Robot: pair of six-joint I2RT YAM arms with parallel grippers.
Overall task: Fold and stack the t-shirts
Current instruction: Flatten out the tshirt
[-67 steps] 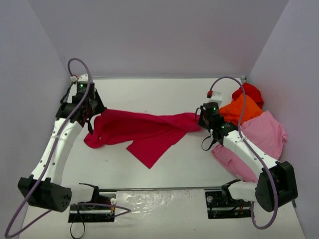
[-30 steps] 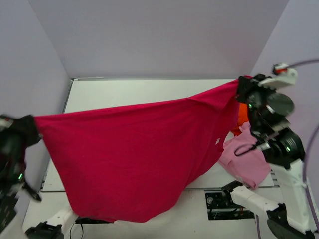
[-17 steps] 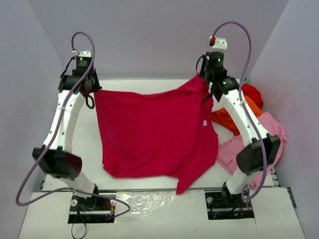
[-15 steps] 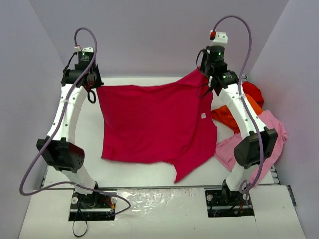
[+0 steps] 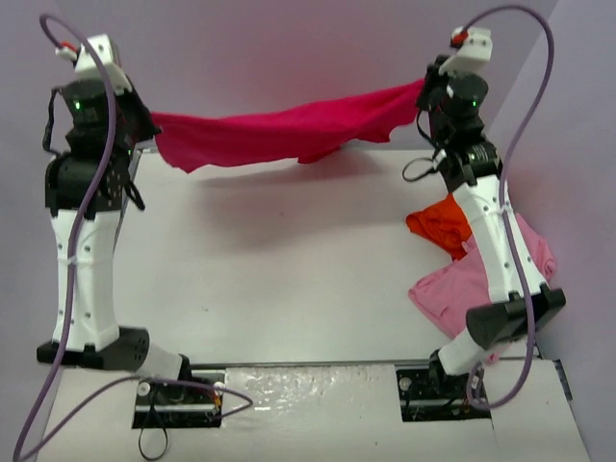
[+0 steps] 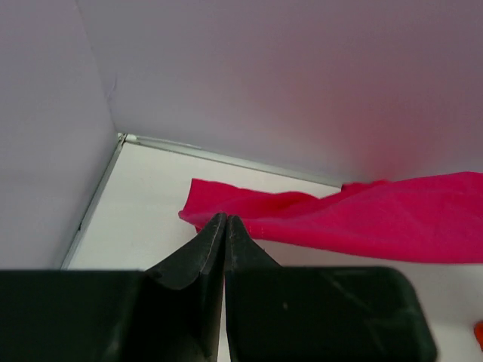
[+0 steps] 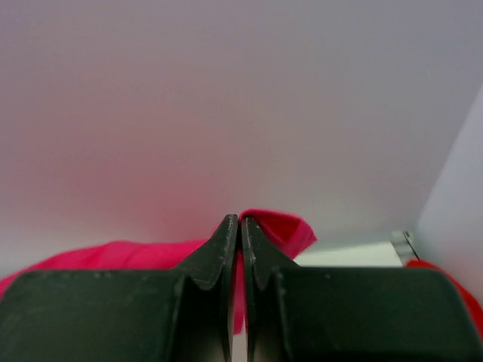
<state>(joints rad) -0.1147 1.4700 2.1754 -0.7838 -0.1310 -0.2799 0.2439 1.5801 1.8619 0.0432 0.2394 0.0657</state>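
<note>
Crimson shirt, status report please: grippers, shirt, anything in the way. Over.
Left gripper, right gripper: both shut on crimson shirt. Shirt stretched between them, off the table. Orange shirt, pink shirt lie right, clear of it.

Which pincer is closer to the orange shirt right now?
Right. The right pincer, gripping the crimson shirt, is raised just beyond the orange shirt; the left pincer holds the other end across the table.

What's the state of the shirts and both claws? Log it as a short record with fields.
left claw: shut on crimson t-shirt, one end
right claw: shut on crimson t-shirt, other end
crimson t-shirt: raised, stretched between the arms by the back wall, not folded
orange t-shirt: crumpled on table, right side
light pink t-shirt: crumpled, nearer than the orange one
stack: none yet
</note>
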